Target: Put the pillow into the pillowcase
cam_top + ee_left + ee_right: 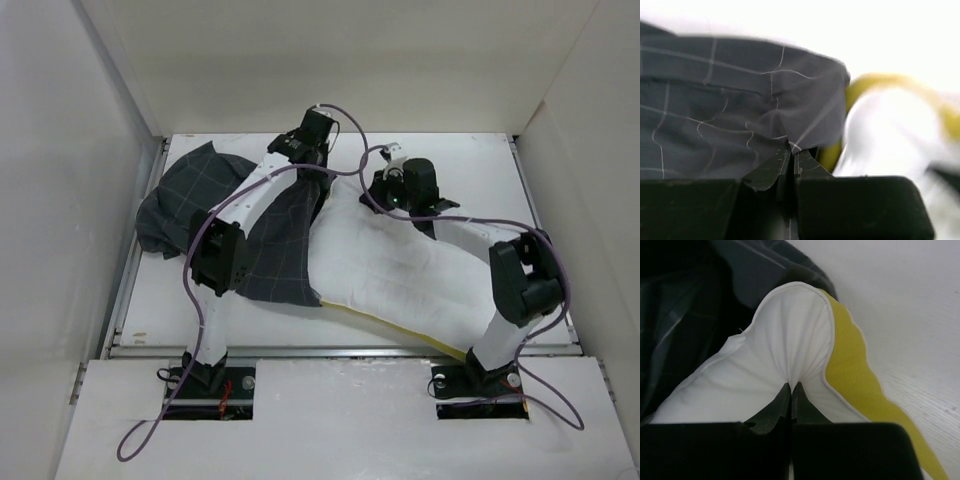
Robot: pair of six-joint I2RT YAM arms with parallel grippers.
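Top view: the fingertips of both grippers sit under their own wrist housings, so grip can't be read there. The pillow (400,270) lies diagonally across the table (480,165), far-centre to near-right. Its left end is covered by the pillowcase (190,200), and whether that end is inside the sack or just under a flap can't be told. The left forearm and a purple cable (350,130) also cross the cloth and hide part of it. The pillowcase is bunched at the far-left of the table, w/ one flap spread toward the centre. Left wrist cam is blurred, esp. on the right, where the pillow (885,135) is only a white mass w/ a smeared yellow edge. The cam's own housing cuts off the bottom of that view. Left gripper (791,150): fingers pinched together on a fold of the pillowcase (715,110) at its hem, no gap btwn the tips, cloth puckering out from them, pillow just beside. In the top view the left gripper (312,140) is at the far edge of the cloth. Right gripper (791,387): also clamped tight, on a corner of the pillow (785,340), w/ white fabric creasing into the tips and the yellow side band to the right. The dark pillowcase (695,290) touches that corner from the left, its interior too dark to make out. Top view puts the right gripper (388,185) at the pillow's far end.
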